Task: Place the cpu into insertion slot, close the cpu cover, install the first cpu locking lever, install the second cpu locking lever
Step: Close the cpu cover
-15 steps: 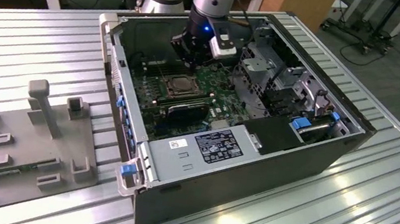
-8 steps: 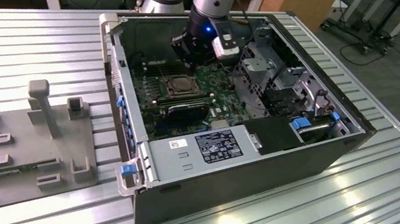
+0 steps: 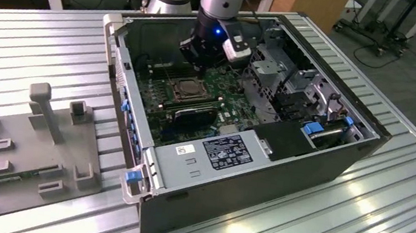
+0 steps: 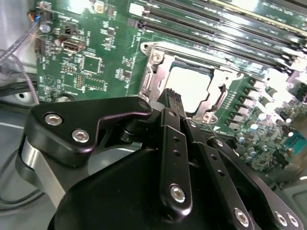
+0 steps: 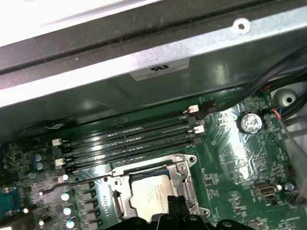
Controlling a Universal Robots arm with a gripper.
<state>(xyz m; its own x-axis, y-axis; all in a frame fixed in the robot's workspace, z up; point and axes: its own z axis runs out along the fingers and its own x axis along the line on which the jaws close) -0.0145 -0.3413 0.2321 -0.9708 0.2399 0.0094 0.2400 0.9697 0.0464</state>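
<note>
Lab w/ slatted bench (image 3: 40, 38), open PC (image 3: 263, 188)

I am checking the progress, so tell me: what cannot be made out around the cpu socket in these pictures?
- One side of the cpu cover: second wrist view, hidden behind the gripper.
- One edge of the cpu: first wrist view, covered by the gripper's tips.
- Whether the locking levers are latched: too small in the exterior view, unclear in both wrist views.
</note>
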